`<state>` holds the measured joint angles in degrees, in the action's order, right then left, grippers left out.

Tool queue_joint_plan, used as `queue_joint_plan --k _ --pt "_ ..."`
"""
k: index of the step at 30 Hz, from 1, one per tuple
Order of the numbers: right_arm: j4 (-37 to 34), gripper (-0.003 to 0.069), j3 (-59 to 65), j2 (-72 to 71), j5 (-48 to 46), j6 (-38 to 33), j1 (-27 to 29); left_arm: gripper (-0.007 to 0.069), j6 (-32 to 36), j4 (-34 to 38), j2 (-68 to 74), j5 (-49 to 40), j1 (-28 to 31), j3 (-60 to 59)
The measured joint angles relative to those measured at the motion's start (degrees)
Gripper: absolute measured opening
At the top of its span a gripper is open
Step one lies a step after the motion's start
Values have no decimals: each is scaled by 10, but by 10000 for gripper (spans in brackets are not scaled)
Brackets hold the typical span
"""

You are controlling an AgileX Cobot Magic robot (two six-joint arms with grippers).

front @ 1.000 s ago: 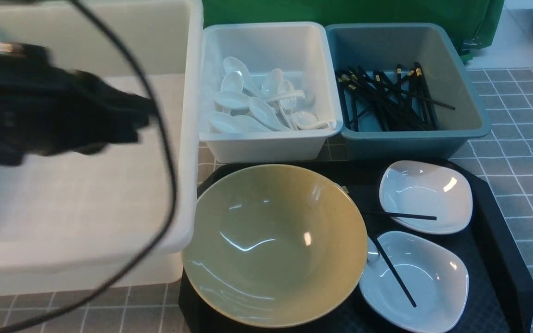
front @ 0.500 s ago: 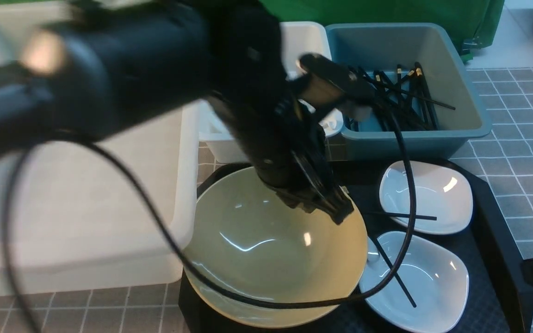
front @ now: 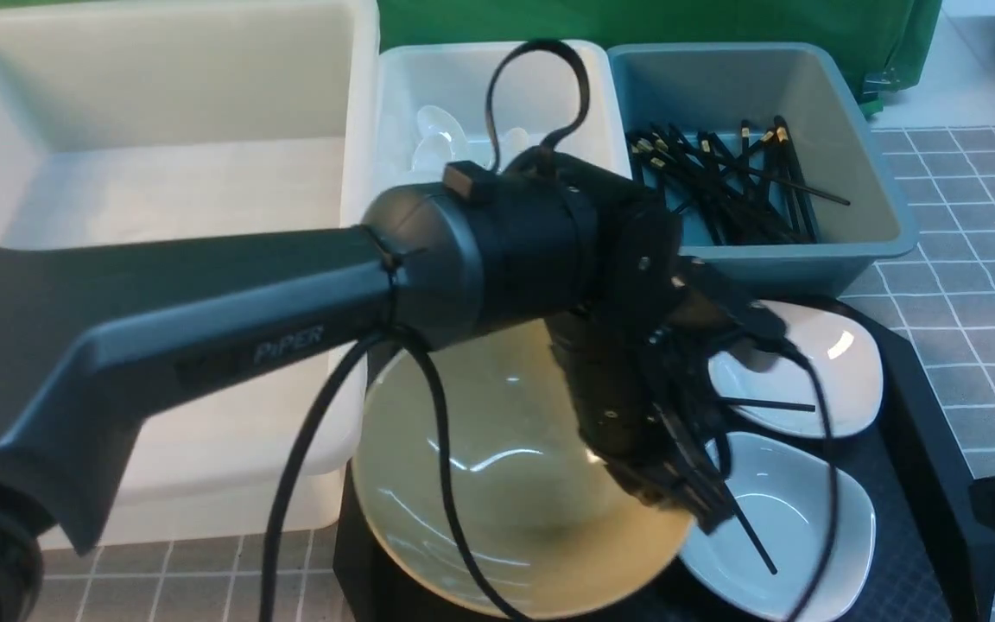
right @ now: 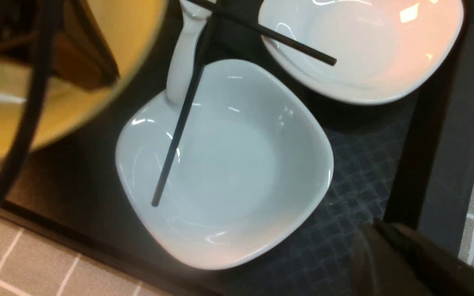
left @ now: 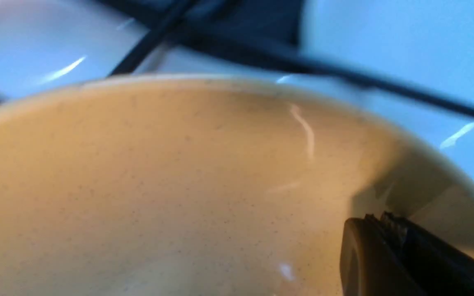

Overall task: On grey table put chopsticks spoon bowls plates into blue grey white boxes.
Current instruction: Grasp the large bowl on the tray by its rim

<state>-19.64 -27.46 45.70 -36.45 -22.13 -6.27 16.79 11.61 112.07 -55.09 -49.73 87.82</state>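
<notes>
As the arm slants rightward, left claw shut inside bowl near rim

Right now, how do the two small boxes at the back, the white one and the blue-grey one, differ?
The white box holds white spoons; the blue-grey box holds black chopsticks. The white box is partly hidden behind the left arm, while the blue-grey box shows almost whole. Both are rectangular, look about equal in size, and stand side by side.
</notes>
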Motion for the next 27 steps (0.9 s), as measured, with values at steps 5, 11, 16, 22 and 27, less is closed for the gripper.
queue_joint_plan --k 5,11,16,22,27 --pt "-1 34 0 0 2 0 0 127 16 -5 -5 -37 -3 74" --pt "-4 34 0 0 2 0 0 335 -40 -116 -12 -103 35 135" --pt "-5 36 0 0 4 0 0 518 -137 -202 -1 -131 88 140" --pt "-5 36 0 0 4 0 0 559 -141 -221 38 -134 99 140" --pt "-5 36 0 0 4 0 0 557 -136 -227 78 -124 105 140"
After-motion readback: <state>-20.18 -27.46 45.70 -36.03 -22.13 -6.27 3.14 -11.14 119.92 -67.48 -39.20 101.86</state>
